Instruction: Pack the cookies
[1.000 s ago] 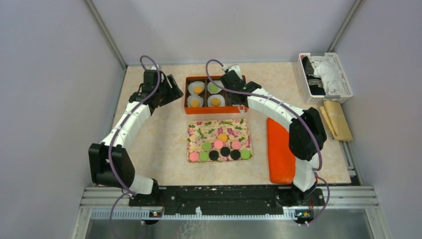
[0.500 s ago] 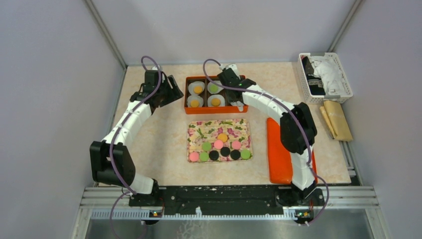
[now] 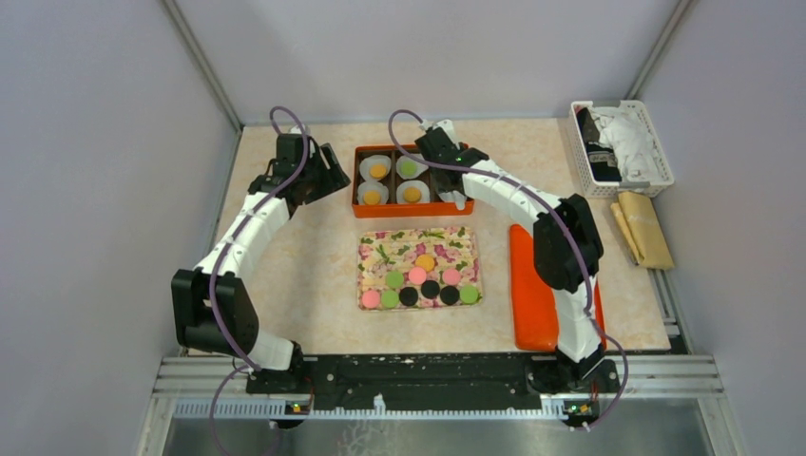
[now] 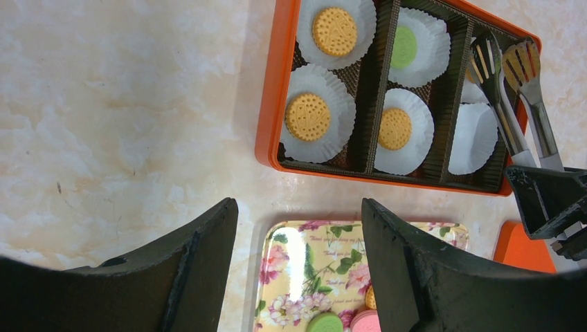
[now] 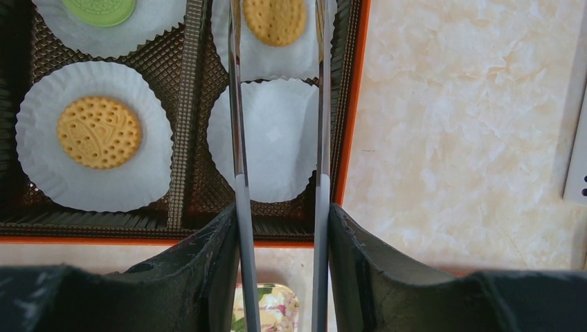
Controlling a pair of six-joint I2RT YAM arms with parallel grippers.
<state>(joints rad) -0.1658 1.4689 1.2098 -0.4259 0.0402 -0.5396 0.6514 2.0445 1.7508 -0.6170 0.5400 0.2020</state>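
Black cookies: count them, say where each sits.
3 black cookies, all on the floral tray: one third from left in the near row, one right of it, farther back, one right of that in the near row. None shows in the orange box.

Green cookie [image 5: 100, 10], tongs [image 5: 236, 138] tips past edge

Cookies [image 3: 416, 275] orange, green, pink, blk; tray [image 3: 418, 242] floral; box [image 4: 266, 104] orange; cups [image 4: 477, 131] white; tongs [image 5: 235, 104] silver; tbl [image 3: 304, 285] beige marble.

My left gripper [image 4: 297, 211] jaws wide apart, empty; my right gripper [image 5: 280, 218] clamped on tongs [image 5: 237, 124], wrist seemingly pitched down.
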